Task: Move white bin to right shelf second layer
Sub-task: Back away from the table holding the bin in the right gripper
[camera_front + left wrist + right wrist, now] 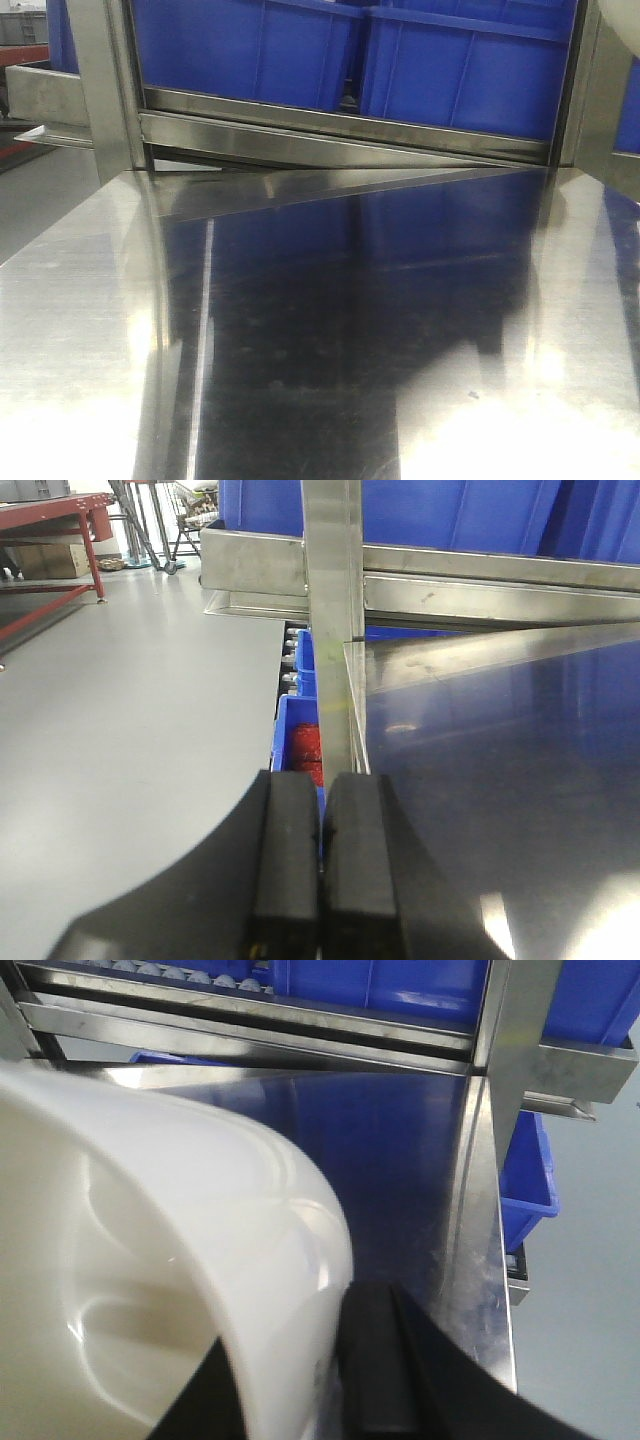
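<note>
The cream-white smooth plastic bin (150, 1260) with the rounded rim fills the left half of the right wrist view. It is tipped so that its hollow inside faces the camera. The right gripper (295, 1325) has its black fingers (375, 1360) clamped on the bin's wall, one inside the tub and one on the outside. The bin sits over the near left part of a flat polished steel tabletop (400, 1180); whether its base touches the steel cannot be told.

Beyond the tabletop's far edge runs the steel rack level with its flat front bar (250, 1028). A row of small white rollers shows just above that bar, and large blue rectangular plastic crates (390, 990) stand on it. The bin is on the near side of this level. A square steel upright post (520, 1040) rises at the tabletop's right far corner, with another blue crate (530, 1190) lower down beside it.

In the left wrist view, the left gripper (320, 790) has its black fingers (285, 870) pressed together with nothing between them. It hangs at the tabletop's left edge, in line with a second steel upright post (335, 610). Below that edge sits a blue crate holding something red (305, 745). Grey floor (130, 730) spreads to the left, up to a red-framed table (50, 530).
</note>
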Controlling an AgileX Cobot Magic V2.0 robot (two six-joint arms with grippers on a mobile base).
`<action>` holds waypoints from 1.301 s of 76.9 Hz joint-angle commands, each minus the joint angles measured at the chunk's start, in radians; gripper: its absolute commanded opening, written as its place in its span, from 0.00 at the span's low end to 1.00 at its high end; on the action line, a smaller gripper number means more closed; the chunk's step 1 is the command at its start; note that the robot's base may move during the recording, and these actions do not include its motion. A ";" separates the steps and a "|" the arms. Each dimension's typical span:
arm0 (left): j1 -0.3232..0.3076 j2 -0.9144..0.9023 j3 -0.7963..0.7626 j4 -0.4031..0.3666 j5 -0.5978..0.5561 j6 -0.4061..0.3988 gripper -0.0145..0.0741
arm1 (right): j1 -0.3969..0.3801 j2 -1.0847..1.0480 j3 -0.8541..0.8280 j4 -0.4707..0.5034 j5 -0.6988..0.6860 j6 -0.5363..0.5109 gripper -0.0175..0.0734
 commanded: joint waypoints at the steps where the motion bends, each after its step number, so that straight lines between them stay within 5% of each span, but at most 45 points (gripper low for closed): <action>1: -0.005 -0.014 0.037 0.000 -0.085 -0.003 0.26 | -0.006 0.000 -0.031 0.003 -0.095 -0.006 0.25; 100: -0.005 -0.014 0.037 0.000 -0.085 -0.003 0.26 | -0.006 0.001 -0.031 0.003 -0.094 -0.006 0.25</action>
